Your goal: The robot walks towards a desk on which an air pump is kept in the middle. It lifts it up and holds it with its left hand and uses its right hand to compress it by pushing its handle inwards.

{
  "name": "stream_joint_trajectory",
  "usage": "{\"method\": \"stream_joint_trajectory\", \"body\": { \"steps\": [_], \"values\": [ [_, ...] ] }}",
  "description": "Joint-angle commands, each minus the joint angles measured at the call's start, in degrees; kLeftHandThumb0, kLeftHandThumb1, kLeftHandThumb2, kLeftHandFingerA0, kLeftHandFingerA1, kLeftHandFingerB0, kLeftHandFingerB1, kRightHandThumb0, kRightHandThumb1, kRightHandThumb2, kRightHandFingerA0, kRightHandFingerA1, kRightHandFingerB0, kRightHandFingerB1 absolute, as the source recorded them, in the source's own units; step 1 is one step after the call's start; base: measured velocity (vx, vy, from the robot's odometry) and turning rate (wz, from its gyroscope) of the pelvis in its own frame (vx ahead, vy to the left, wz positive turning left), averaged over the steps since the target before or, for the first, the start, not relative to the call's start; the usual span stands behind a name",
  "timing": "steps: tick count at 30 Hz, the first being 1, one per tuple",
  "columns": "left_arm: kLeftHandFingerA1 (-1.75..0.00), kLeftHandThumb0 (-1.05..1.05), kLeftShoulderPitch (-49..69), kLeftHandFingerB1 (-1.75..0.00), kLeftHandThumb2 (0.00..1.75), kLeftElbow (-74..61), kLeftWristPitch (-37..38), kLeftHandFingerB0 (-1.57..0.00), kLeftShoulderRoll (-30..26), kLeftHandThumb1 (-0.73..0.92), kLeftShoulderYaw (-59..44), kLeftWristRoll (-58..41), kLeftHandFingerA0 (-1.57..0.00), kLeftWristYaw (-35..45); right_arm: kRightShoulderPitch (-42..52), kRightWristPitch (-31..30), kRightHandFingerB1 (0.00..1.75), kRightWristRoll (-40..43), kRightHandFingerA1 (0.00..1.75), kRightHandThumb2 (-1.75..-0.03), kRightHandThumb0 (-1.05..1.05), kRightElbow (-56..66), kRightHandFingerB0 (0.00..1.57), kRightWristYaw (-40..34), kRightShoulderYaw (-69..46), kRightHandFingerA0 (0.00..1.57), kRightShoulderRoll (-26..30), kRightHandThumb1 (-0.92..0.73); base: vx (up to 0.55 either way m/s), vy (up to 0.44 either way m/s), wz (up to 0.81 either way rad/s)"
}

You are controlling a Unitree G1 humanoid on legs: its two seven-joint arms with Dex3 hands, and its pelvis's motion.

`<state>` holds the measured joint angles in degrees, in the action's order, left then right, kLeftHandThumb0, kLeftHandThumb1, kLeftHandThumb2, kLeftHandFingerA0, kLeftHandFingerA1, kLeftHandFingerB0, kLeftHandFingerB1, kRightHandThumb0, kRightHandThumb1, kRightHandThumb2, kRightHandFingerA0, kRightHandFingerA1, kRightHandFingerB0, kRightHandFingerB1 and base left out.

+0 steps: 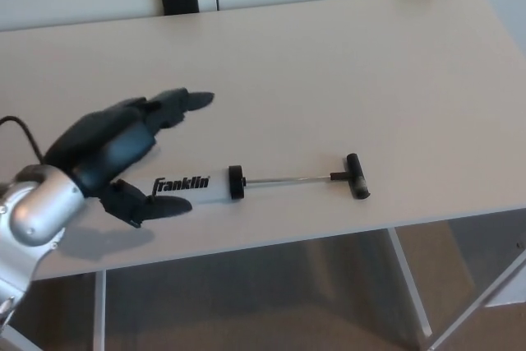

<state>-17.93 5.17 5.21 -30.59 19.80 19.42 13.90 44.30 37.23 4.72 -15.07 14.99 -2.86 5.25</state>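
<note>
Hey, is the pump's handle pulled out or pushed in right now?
Pulled out. The air pump lies on the desk with its bare metal rod exposed between barrel and handle.

Air pump (246, 181) lying lengthwise on the counter (329, 80) near its near edge, barrel to the left, handle (356, 176) to the right. Left robot hand (123, 158) over the barrel's left end, fingers (177, 104) reaching far, thumb (152, 207) on the near side.
</note>
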Motion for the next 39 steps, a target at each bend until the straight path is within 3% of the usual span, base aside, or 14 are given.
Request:
{"method": "stream_joint_trajectory", "body": {
  "steps": [1, 10, 11, 13, 14, 23, 27, 29, 30, 33, 34, 35, 36, 39],
  "values": [
    [-0.27, -0.7, -13.16, -0.24, 0.81, 16.0, -13.79, -0.05, 1.19, 0.44, 21.96, 39.6, -0.09, -0.34, 5.83, -1.3, 0.39, 3.18, 0.46, -0.62, -0.3, 5.23, 0.44, 1.58, 0.18, 0.64, 0.52, -0.75, 0.0, 0.0, 0.0],
    [-0.34, -0.7, -14.89, -0.27, 0.82, 19.35, -15.88, 0.0, 3.89, 0.45, 26.2, 39.87, -0.12, -2.32, 6.14, -1.19, 0.39, 3.21, 0.46, -0.62, -0.32, 5.63, 0.44, 1.72, -0.08, 0.64, 0.9, -0.75, 0.0, 0.0, 0.0],
    [-0.47, -0.36, -14.71, -0.49, 0.91, 20.14, -16.09, -0.01, 4.65, 0.3, 26.83, 39.84, 0.0, -3.53, 6.11, -1.04, 0.39, 3.33, 0.46, -0.61, -0.31, 5.32, 0.45, 1.8, -0.23, 0.64, 0.96, -0.74, 0.0, 0.0, 0.0],
    [-0.47, -0.36, -14.62, -0.49, 0.91, 20.77, -16.27, -0.01, 5.2, 0.3, 27.35, 39.87, 0.0, -4.41, 6.1, -0.95, 0.39, 3.41, 0.46, -0.61, -0.31, 5.09, 0.45, 1.84, -0.35, 0.64, 1.0, -0.74, 0.0, 0.0, 0.0],
    [-0.41, -0.72, -14.36, -0.31, 0.81, 21.61, -16.52, -0.04, 6.11, 0.47, 27.91, 39.68, -0.19, -5.61, 6.15, -0.58, 0.4, 3.38, 0.47, -0.61, -0.32, 4.96, 0.45, 1.88, -0.36, 0.64, 0.98, -0.73, 0.0, 0.0, 0.0],
    [-0.43, -0.73, -14.01, -0.39, 0.8, 25.25, -17.51, -0.09, 9.08, 0.5, 30.91, 38.63, -0.29, -8.22, 7.4, -2.77, 0.38, 2.8, 0.44, -0.61, -0.32, 6.68, 0.45, 1.26, -0.27, 0.63, 0.84, -0.74, 0.0, 0.0, 0.0],
    [-0.44, -0.74, -14.49, -0.39, 0.8, 27.34, -18.28, -0.11, 10.26, 0.5, 31.68, 38.03, -0.31, -7.95, 6.49, -0.35, 0.39, 4.02, 0.47, -0.62, -0.29, 4.67, 0.44, 2.24, -0.4, 0.63, 0.55, -0.74, 0.0, 0.0, 0.0],
    [-0.48, -0.71, -14.69, -0.41, 0.82, 28.16, -18.5, -0.14, 10.44, 0.53, 32.3, 38.32, -0.43, -8.52, 7.25, -1.06, 0.39, 3.98, 0.46, -0.62, -0.29, 6.19, 0.44, 2.05, -0.22, 0.64, 0.47, -0.75, 0.0, 0.0, 0.0],
    [-0.74, -0.34, -14.76, -0.33, 0.58, 29.03, -17.96, -0.4, 10.68, 0.59, 32.39, 37.94, -0.88, -9.32, 7.59, -1.55, 0.39, 3.73, 0.46, -0.61, -0.32, 6.9, 0.44, 1.86, -0.18, 0.62, 0.49, -0.74, 0.0, 0.0, 0.0],
    [-0.74, -0.34, -14.9, -0.33, 0.58, 30.23, -17.32, -0.4, 11.07, 0.59, 32.48, 37.41, -0.88, -10.39, 7.89, -2.08, 0.39, 3.43, 0.46, -0.61, -0.32, 7.55, 0.44, 1.67, -0.16, 0.62, 0.52, -0.74, 0.0, 0.0, 0.0],
    [-0.79, -0.29, -14.99, -0.48, 0.58, 30.99, -17.24, -0.73, 11.37, 0.59, 32.59, 37.38, -0.88, -11.08, 8.19, -2.35, 0.39, 3.56, 0.45, -0.62, -0.31, 8.29, 0.44, 1.74, -0.09, 0.63, 0.54, -0.74, 0.0, 0.0, 0.0],
    [-0.79, -0.29, -15.07, -0.48, 0.58, 31.53, -17.29, -0.73, 11.6, 0.59, 32.7, 37.47, -0.88, -11.54, 8.42, -2.54, 0.39, 3.71, 0.45, -0.62, -0.31, 8.83, 0.44, 1.83, -0.04, 0.63, 0.54, -0.74, 0.0, 0.0, 0.0],
    [-1.31, -0.32, -14.86, -0.76, 0.61, 31.57, -17.33, -0.76, 11.88, 0.67, 32.18, 36.96, -0.83, -12.19, 8.44, -2.39, 0.38, 4.02, 0.44, -0.61, -0.33, 9.16, 0.44, 2.15, -0.06, 0.63, 0.67, -0.74, 0.0, 0.0, 0.0],
    [-1.37, -0.33, -14.41, -0.79, 0.63, 31.89, -17.56, -0.72, 12.49, 0.73, 31.3, 36.34, -0.79, -13.7, 8.47, -1.82, 0.38, 4.66, 0.44, -0.61, -0.33, 9.42, 0.45, 2.89, -0.19, 0.63, 0.98, -0.74, 0.0, 0.0, 0.0]
  ]
}}
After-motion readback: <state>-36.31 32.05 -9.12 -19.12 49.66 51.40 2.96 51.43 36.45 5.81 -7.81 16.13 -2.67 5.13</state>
